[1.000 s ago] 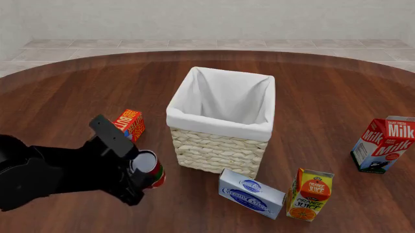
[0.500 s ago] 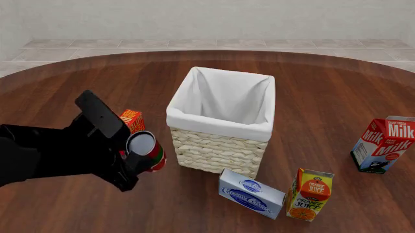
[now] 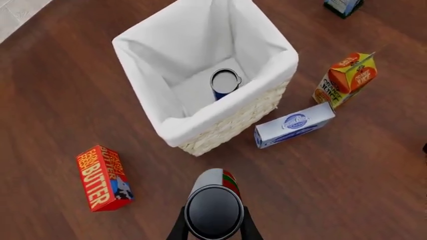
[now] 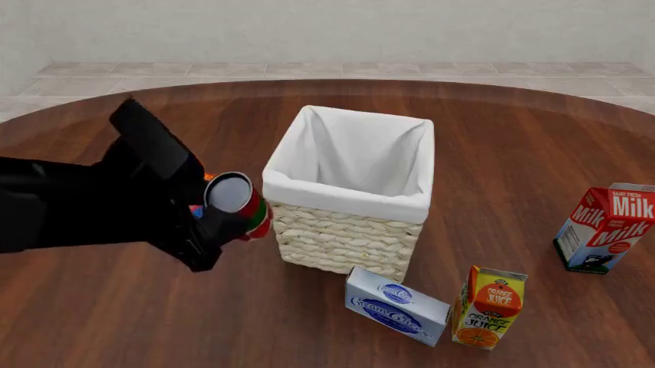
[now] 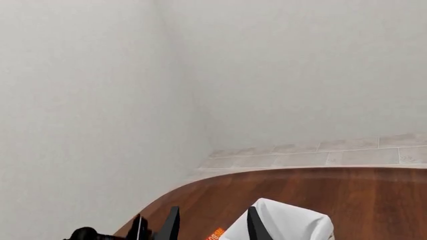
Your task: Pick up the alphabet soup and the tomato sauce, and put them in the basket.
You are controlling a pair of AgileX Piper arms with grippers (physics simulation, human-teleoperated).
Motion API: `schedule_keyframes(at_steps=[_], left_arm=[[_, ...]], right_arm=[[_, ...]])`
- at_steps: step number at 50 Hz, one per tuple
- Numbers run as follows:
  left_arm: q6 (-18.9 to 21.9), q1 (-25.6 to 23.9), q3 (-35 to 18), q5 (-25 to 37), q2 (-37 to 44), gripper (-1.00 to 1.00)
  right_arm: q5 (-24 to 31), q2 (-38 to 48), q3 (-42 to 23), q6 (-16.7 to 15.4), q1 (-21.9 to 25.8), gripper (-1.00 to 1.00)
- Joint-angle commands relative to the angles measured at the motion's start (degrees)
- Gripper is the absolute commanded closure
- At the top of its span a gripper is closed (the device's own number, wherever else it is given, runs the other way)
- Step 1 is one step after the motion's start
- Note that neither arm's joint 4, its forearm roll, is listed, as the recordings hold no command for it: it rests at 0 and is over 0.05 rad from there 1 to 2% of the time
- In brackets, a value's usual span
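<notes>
The tomato sauce (image 4: 241,208) is a red-labelled can with a silver top, held in the air just left of the basket (image 4: 343,198), with my left gripper (image 4: 217,224) shut on it. In the left wrist view the tomato sauce (image 3: 213,202) sits between the black fingers (image 3: 179,229), short of the basket (image 3: 200,122). Inside the basket lies the alphabet soup (image 3: 225,82), a blue can with a silver lid. My right gripper (image 5: 212,226) is out of the front view; its wrist view shows it open and empty, high up, facing the wall.
A red butter box (image 3: 105,177) lies left of the basket. A blue-and-white cream cheese box (image 4: 397,305) and an orange juice carton (image 4: 489,307) stand in front of it. A milk carton (image 4: 606,228) stands at the far right.
My left arm has lifted the tomato sauce off the table, carrying it upward beside the basket's left wall. Nothing else moved.
</notes>
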Motion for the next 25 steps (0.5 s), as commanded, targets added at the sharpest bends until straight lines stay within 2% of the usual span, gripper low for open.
schedule_keyframes(at_steps=[1,14,25], left_arm=[[2.03,-0.43,-4.54,-0.26,2.17,1.00],[3.89,0.20,-9.03,-0.42,5.28,1.00],[4.57,-0.08,-9.55,-2.27,7.99,1.00]], right_arm=[[0.12,-0.02,-0.20,-0.06,-0.09,-1.00],[0.56,-0.36,-0.70,0.01,-0.49,-1.00],[0.47,-0.40,-0.80,0.05,-0.88,-1.00]])
